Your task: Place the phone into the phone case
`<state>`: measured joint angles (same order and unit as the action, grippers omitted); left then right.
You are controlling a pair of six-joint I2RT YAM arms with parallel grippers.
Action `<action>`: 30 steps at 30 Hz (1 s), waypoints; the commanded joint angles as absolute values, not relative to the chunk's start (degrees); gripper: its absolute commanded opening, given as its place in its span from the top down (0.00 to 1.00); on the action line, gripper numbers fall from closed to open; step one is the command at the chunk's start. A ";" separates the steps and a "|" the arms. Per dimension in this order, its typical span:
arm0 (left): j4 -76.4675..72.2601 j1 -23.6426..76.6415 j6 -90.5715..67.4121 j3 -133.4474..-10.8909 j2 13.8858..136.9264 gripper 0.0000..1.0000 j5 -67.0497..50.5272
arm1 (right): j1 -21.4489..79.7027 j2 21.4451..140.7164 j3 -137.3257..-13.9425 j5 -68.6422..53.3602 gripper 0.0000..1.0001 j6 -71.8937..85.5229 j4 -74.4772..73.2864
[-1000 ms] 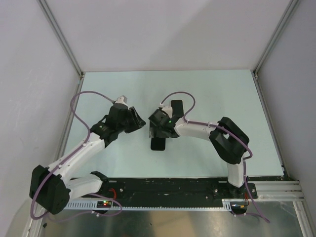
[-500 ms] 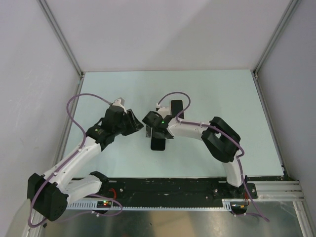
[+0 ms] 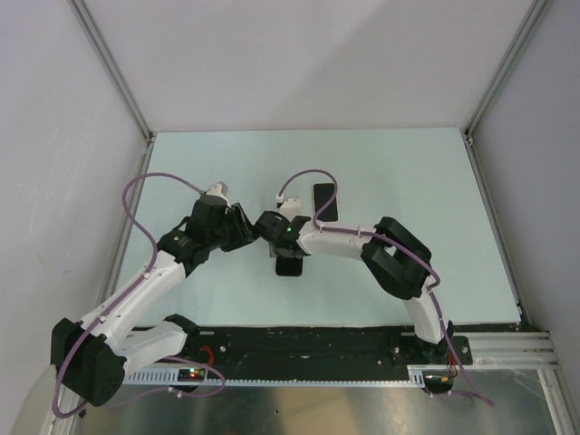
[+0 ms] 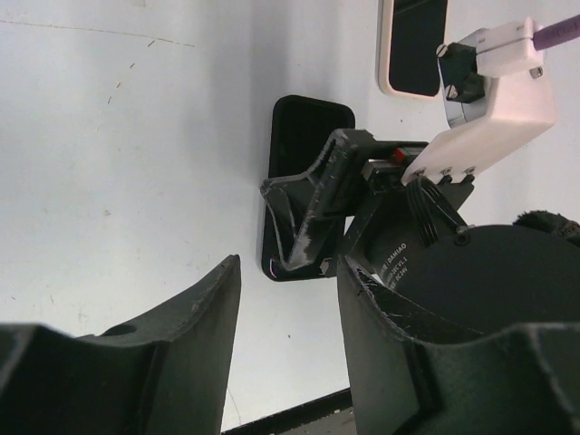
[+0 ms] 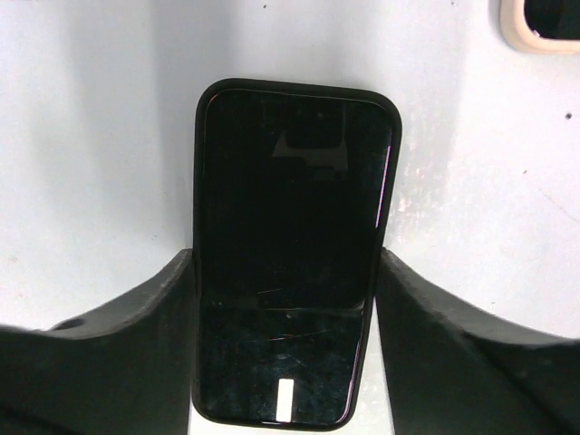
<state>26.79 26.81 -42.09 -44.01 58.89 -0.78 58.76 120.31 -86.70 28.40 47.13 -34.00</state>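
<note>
- Right gripper (image 5: pixel 285 263) is down over the black phone case (image 5: pixel 290 181), one finger along each long edge.
- Fingers sit right at the case sides; cannot tell if it is clamped or only straddling.
- Phone case lies flat on the pale table (image 3: pixel 408 181), near the middle.
- Phone (image 4: pixel 412 45), pale rim, screen up, lies just beyond the case, apart from it.
- Left gripper (image 4: pixel 288 281) is released, fingers apart, nothing between them, just left of the right gripper.

White panels (image 3: pixel 299 63) and aluminium frame (image 3: pixel 111 72) suggest lab
</note>
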 commanded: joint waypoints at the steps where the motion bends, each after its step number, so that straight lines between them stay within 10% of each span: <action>1: 25.37 26.39 -40.88 -44.14 57.75 0.49 -2.01 | 58.88 117.54 -81.03 30.15 0.49 42.21 -35.83; 7: 25.60 26.29 -40.68 -44.04 57.90 0.49 -2.46 | 55.49 108.07 -73.06 27.77 0.69 37.43 -32.27; 30: 26.52 26.29 -40.11 -43.94 58.50 0.50 -4.04 | 25.50 103.87 -78.21 13.79 0.69 9.42 -20.58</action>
